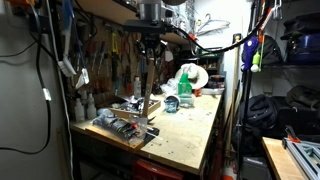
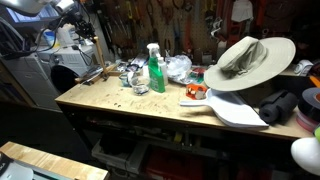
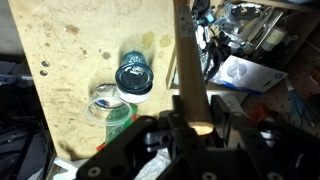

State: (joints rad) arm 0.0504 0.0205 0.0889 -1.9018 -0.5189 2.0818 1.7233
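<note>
Gripper point(image 3: 192, 128), low in the wrist view, clamps a long wooden stick point(image 3: 181, 60) running to the top edge, with a blue-lidded jar point(image 3: 110, 139) just left of it.

Pretty dim shop overall; light comes from overhead and lands on the bench point(image 2: 140, 105), warm and bright-ish; below it everything goes black; wrist view is soft, the gripper point(image 3: 188, 128) a dark out-of-focus blob; all frames low-res and grainy.

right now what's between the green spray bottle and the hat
A crumpled clear plastic bag, between spray bottle and hat, seen in an exterior view.
</note>
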